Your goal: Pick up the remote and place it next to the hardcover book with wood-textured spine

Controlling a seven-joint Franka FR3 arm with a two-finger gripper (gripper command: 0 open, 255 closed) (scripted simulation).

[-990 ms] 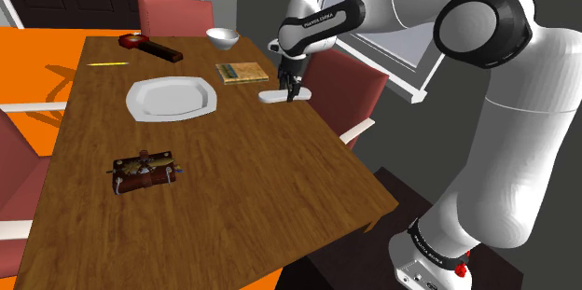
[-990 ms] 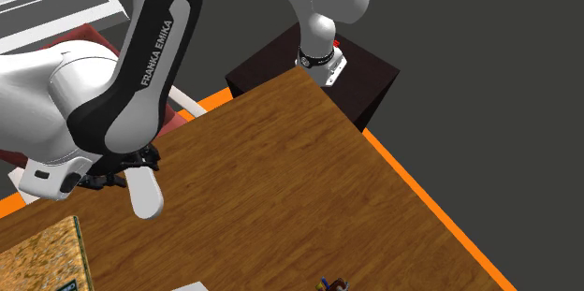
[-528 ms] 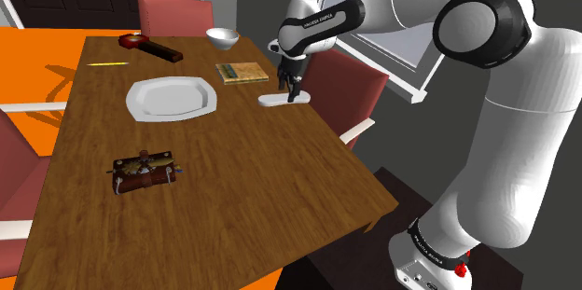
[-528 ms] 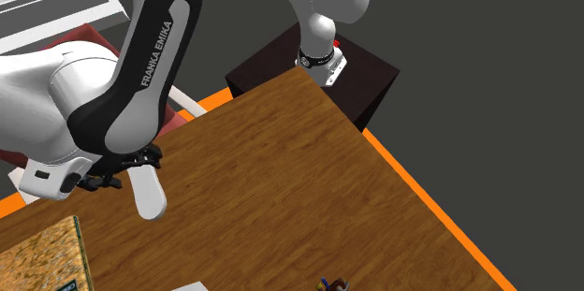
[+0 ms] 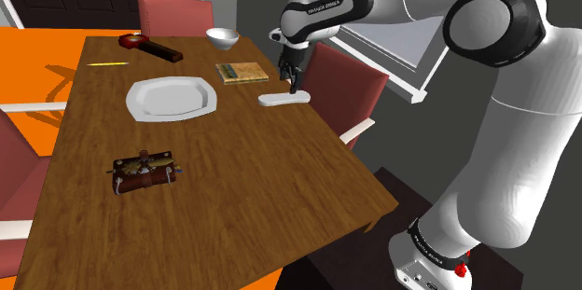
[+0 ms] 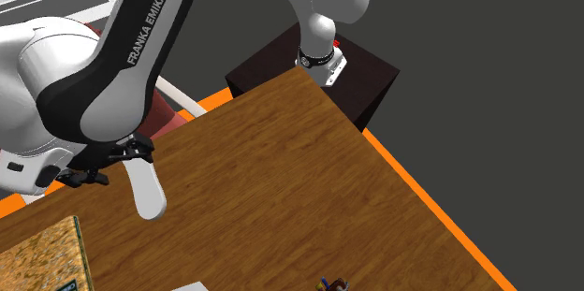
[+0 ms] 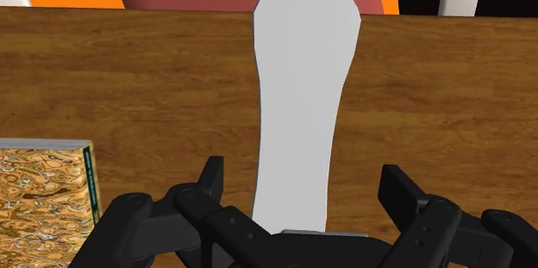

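Note:
The remote (image 5: 283, 99) is a plain white, elongated slab lying flat on the wooden table (image 5: 214, 176), close beside the hardcover book (image 5: 242, 73) with the marbled cover. My gripper (image 5: 293, 77) hangs just above the remote's end, open, touching nothing. In the wrist view the remote (image 7: 302, 94) lies lengthwise between my spread fingers (image 7: 211, 177), clear of both, with the book (image 7: 43, 197) off to one side. The second exterior view has the remote (image 6: 147, 189) on the wood below the gripper (image 6: 105, 163), and the book's corner (image 6: 42, 261) nearby.
A white plate (image 5: 172, 98), a white bowl (image 5: 221, 36), a dark red long object (image 5: 154, 48), a pencil (image 5: 110, 62) and a brown case (image 5: 143, 172) lie on the table. A red chair (image 5: 347, 88) stands right behind the remote, at the table's edge.
The fingers have spread and let go of the remote, which now rests on the table. The hand has risen a little above it.

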